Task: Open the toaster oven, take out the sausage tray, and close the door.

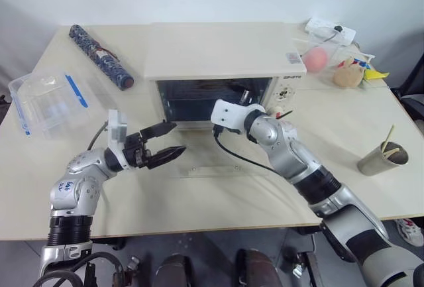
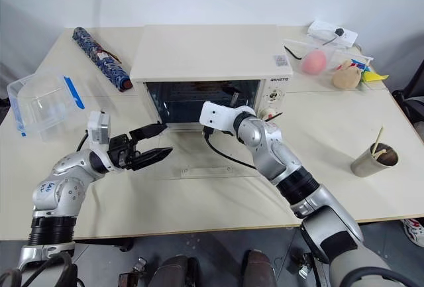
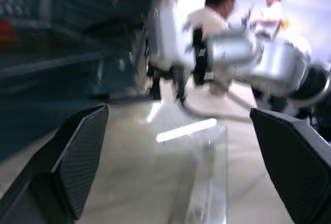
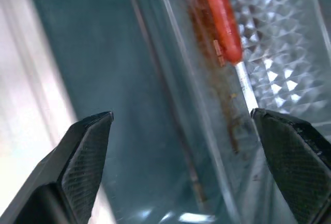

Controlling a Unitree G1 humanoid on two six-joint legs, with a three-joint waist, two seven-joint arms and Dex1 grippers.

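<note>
Cream table (image 1: 218, 194) carries it all, and the biggest thing on it is the oven (image 1: 222, 52), sitting straight ahead of both pincers. Its glass door (image 1: 222, 166) is down, lying flat on the table in front of the cavity, just beyond and to the right of the left pincer and under the right forearm.

Right pincer (image 4: 181, 146) is reaching in at the oven mouth, fingers spread wide, nothing between them. Directly ahead of it, in the right wrist view, lies the tray (image 4: 279, 53), ribbed silver with brown grease streaks, and on it the red sausage (image 4: 221, 17); the tray sits inside the oven, not touched by either finger.

Left pincer (image 1: 162, 142) hangs above the table near the door's left edge, pointing toward the oven, fingers wide apart and empty.

Off to the left pincer's outer side, a clear plastic box (image 1: 46, 101) with a blue clip. Beyond it, a dark patterned roll (image 1: 101, 55). Far to the right of the right arm, a metal cup (image 1: 383, 158) with sticks in it.
</note>
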